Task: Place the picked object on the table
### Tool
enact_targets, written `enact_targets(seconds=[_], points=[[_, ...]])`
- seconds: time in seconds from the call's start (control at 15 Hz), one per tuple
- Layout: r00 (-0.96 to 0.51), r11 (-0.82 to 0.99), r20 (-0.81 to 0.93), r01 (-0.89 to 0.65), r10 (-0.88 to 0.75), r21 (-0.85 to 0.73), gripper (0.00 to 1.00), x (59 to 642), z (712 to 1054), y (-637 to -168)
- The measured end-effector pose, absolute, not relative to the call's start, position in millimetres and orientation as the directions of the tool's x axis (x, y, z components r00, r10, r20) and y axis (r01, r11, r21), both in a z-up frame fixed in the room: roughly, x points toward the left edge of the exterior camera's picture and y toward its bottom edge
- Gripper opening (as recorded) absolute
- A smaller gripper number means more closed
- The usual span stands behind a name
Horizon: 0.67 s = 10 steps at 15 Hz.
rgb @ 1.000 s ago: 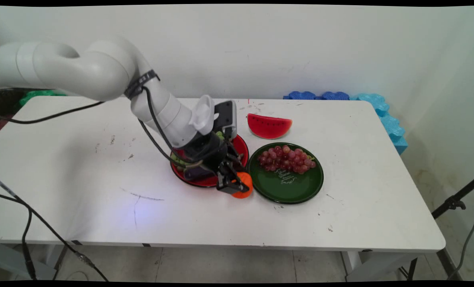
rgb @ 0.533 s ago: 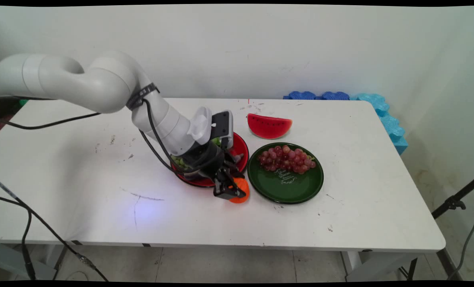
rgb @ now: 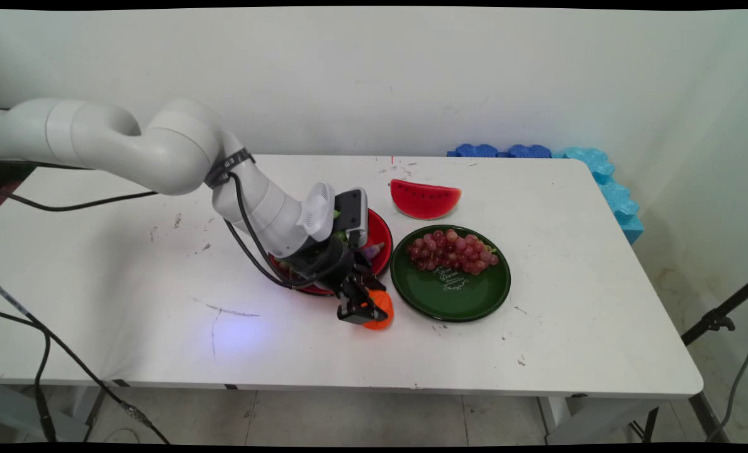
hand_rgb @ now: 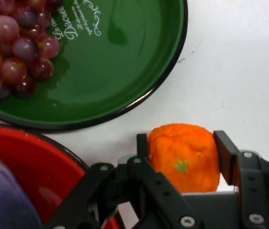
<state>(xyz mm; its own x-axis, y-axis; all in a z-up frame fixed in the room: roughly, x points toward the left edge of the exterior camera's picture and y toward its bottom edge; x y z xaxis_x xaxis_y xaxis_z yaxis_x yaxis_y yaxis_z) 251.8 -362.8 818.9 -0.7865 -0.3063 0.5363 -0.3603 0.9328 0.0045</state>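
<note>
End effector (rgb: 362,308) has sunk lower since earlier frames, orange (hand_rgb: 184,156) with it. Now clamped on orange's sides, lower centre of frame, between red plate (rgb: 379,234) and green plate (rgb: 468,302) (grapes aboard). Looks light, firm, rounded; mid-girth hold suits.

A white table (rgb: 128,264), scuffed with dark marks, carries a red plate (rgb: 380,236), a green plate (rgb: 468,299) just beside it, a watermelon slice (rgb: 424,199) behind them, and an orange (rgb: 380,314) near both plates' front rims.
</note>
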Motion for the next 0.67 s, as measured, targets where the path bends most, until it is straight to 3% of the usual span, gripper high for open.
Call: enact_targets(seconds=[0.4, 0.47, 0.67], points=[[-0.782, 0.929, 0.536, -0.370, -0.318, 0.012, 0.00, 251, 807, -364], [-0.781, 0.928, 0.536, -0.372, -0.320, 0.012, 1.00, 250, 805, -365], [-0.778, 0.926, 0.538, -0.377, -0.325, 0.013, 1.00, 249, 802, -367]])
